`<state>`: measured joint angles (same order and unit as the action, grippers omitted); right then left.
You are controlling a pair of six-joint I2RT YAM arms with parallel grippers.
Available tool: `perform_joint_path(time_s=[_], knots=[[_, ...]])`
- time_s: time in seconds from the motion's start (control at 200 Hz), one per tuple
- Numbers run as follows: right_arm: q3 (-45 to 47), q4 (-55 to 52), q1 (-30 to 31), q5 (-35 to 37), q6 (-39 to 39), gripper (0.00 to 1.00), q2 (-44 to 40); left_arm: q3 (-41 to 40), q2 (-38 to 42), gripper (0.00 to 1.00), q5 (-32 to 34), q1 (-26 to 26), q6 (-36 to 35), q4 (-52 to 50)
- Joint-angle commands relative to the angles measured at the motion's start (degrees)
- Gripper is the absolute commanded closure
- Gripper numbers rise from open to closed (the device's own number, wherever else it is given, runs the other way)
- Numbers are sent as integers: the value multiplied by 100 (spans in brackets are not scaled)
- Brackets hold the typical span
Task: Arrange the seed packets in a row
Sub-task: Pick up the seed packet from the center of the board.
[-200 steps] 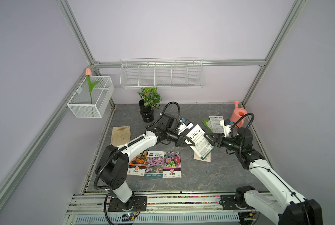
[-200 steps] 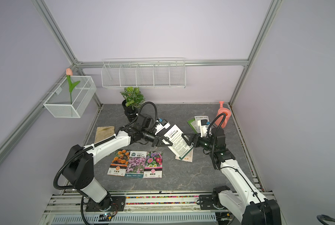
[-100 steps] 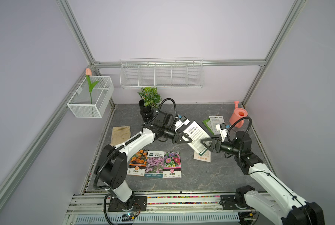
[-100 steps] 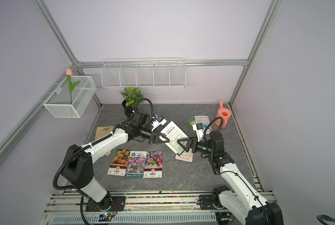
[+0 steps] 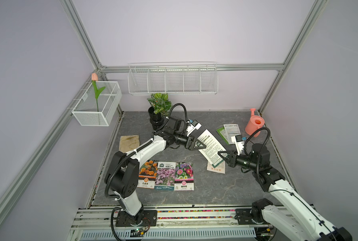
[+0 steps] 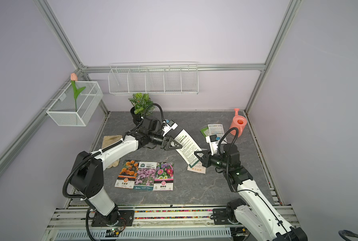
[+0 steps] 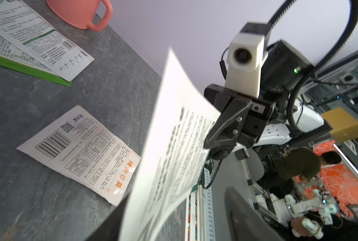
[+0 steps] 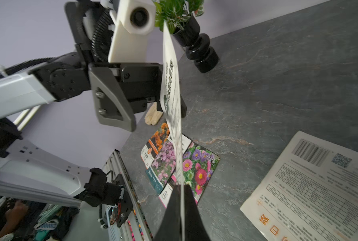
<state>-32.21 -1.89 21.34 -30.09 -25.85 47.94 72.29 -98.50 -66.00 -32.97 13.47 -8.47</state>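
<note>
right gripper (image 5: pixel 221 156) pinches the white-backed seed packet (image 5: pixel 210 146) held above the table (image 5: pixel 215 192); left gripper (image 5: pixel 201 146) stands spread around its other end. three packets (image 5: pixel 167 175) lie in a row. wire basket (image 5: pixel 90 119) holds a tulip (image 5: pixel 94 76).

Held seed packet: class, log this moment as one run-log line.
held packet: airborne, text side up | right gripper: shut on held packet | left gripper: open | row: three packets face up

Three-packet row (image 5: pixel 166 175) front; raised packet (image 5: pixel 210 146) behind-right — flat packet (image 5: pixel 216 170) beneath it; overlapping pair (image 5: pixel 232 131) back right.
</note>
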Motion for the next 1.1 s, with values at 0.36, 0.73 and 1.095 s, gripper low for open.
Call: perform_joint_path(time_s=[0.36,0.73,1.095], knots=[[-394,481,2651,7007,2521,93,1141,-1796,978,0,1767,-40,4287,2801],[-58,5931,4546,9679,6889,93,3785,-1914,863,1,2192,-60,4621,3404],[-611,8394,4841,10237,8845,93,5566,-1828,543,49,2040,-61,4376,3239]])
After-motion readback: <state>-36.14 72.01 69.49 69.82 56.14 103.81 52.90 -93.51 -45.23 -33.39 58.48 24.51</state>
